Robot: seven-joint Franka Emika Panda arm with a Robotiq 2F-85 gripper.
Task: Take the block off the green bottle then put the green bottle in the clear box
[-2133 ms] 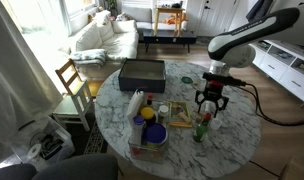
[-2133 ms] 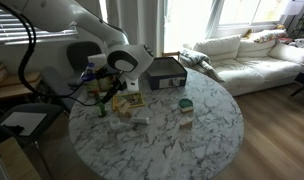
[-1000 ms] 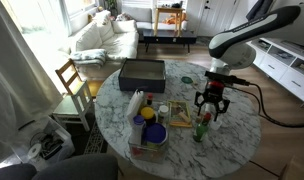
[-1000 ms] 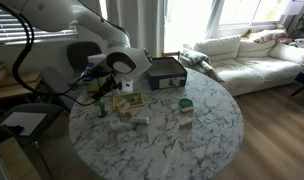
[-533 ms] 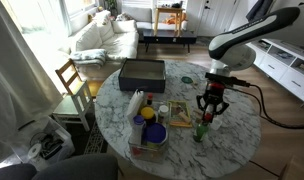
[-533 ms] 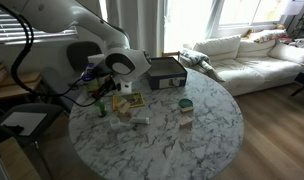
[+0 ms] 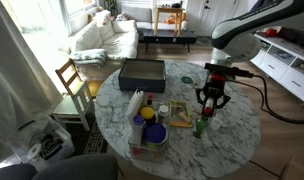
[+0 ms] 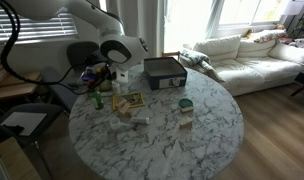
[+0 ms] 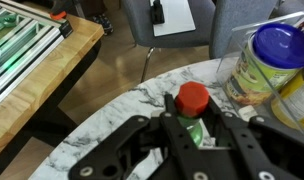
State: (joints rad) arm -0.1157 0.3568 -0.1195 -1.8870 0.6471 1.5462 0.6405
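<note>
Now: slim translucent green bottle (image 7: 199, 129) upright — red block (image 9: 193, 97) on top — gripper (image 7: 209, 110) clamped on red block.

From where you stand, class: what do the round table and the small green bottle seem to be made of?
The table: polished marble or a marble-look top, judging by the white surface with grey veining. The green bottle: translucent green, so plastic or glass; the views are too small to tell which.

Pincer (image 7: 209, 110) closed, pointing down at a steep slant.
</note>
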